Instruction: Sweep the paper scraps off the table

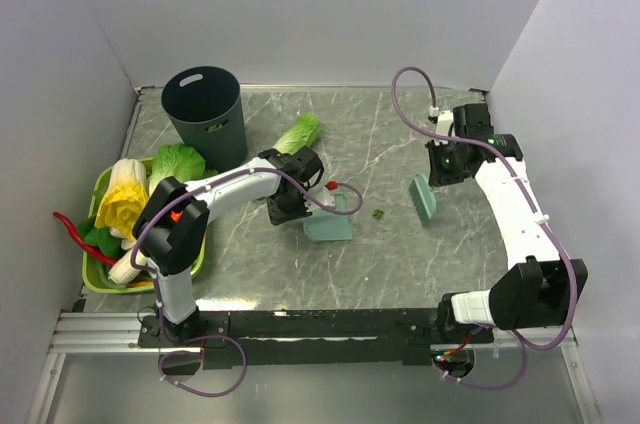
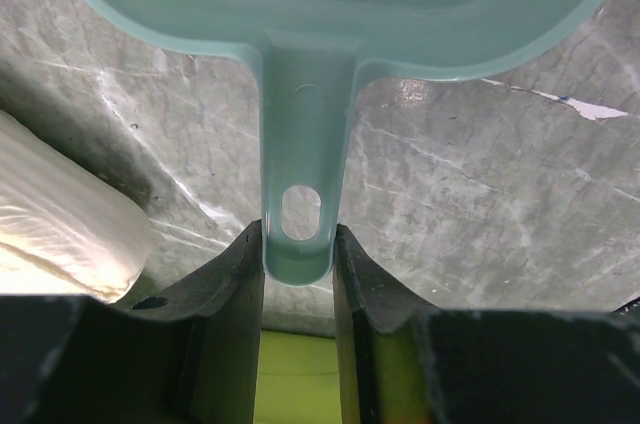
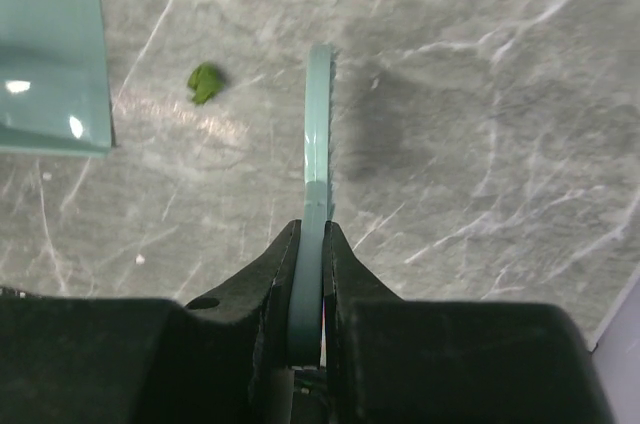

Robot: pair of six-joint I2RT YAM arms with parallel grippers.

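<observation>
One small dark-green paper scrap (image 1: 378,213) (image 3: 206,82) lies on the grey marble table (image 1: 400,264), between the teal dustpan (image 1: 328,224) and the teal hand brush (image 1: 422,199). My left gripper (image 1: 300,208) (image 2: 297,232) is shut on the dustpan's handle (image 2: 300,144), and the pan rests on the table with its mouth toward the scrap. My right gripper (image 1: 437,176) (image 3: 310,229) is shut on the brush handle. In the right wrist view the brush (image 3: 318,134) shows edge-on, just right of the scrap, and the dustpan (image 3: 50,54) lies left of the scrap.
A dark round bin (image 1: 205,116) stands at the back left, with a pale-green cabbage (image 1: 298,132) lying beside it. A lime-green tray (image 1: 92,202) of vegetables sits at the left edge. White walls close in the table on three sides.
</observation>
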